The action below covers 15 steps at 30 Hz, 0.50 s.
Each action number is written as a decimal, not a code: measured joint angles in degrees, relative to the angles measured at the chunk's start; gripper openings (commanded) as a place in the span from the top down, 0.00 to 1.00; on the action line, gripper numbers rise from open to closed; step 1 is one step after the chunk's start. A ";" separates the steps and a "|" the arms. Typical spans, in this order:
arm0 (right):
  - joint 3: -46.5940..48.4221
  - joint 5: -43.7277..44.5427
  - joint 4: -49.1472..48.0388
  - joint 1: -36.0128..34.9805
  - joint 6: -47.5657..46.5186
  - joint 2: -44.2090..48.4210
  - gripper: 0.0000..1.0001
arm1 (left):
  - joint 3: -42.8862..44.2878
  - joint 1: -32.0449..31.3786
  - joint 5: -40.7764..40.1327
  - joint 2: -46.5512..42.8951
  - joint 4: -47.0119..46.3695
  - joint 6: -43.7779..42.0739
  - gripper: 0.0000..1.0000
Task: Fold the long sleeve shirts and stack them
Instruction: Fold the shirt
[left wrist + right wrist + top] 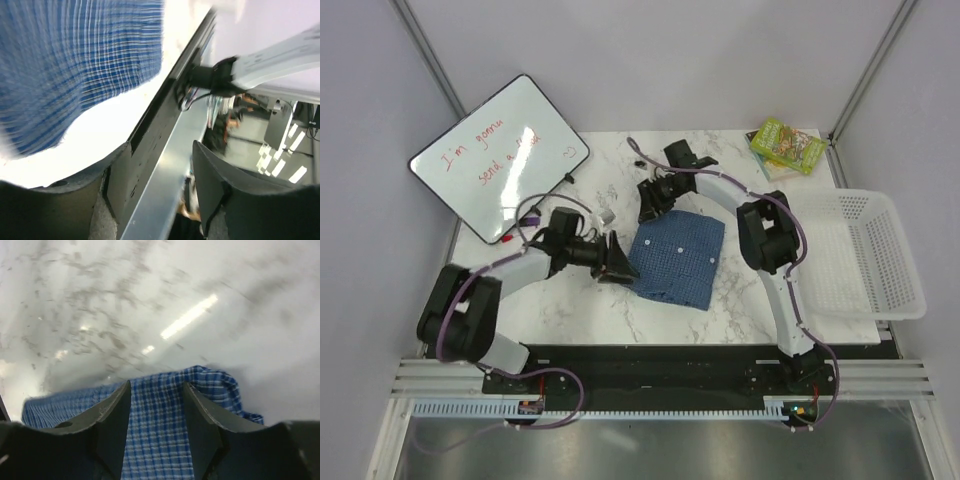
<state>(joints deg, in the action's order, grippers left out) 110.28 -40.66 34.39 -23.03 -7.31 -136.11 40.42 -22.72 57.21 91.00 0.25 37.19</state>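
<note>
Blue checked shirt (678, 262) lies folded into a small rectangle mid-frame on the marble tabletop (570, 300), so folding looks done; no second shirt or stack shows. At its left edge the left fingers (220, 200) stand spread and empty; the right fingers (112, 430) spread over its upper-left corner. White basket (905, 310) right, whiteboard (500, 160) upper left, pale grey walls around

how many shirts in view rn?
1. The blue finely checked folded cloth shirt lies at the middle of the white marbled table. A second shirt folded under it would be hidden.
</note>
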 measured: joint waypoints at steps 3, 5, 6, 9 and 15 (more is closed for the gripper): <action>3.15 0.50 0.79 -5.38 -4.13 0.33 0.44 | -1.44 7.52 1.44 -10.69 0.79 -1.25 0.27; 2.97 0.15 1.64 -7.85 -5.77 1.97 0.46 | -1.44 14.34 0.00 -15.61 1.25 -2.36 0.25; 2.27 0.09 2.12 -8.44 -6.25 3.43 0.46 | -1.44 16.98 -1.09 -17.11 1.36 -2.80 0.24; -2.56 0.72 2.99 -8.09 -6.97 10.14 0.48 | -1.49 19.12 -4.74 -16.98 1.22 -3.50 0.19; -14.05 4.79 4.90 -5.31 -8.39 25.66 0.53 | -1.16 17.09 -11.13 -4.81 -0.13 -3.21 0.16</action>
<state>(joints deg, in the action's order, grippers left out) 96.23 -35.88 39.29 -28.34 -15.70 -110.45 39.27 -5.63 46.09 86.19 0.12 33.98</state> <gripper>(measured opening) 0.499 0.834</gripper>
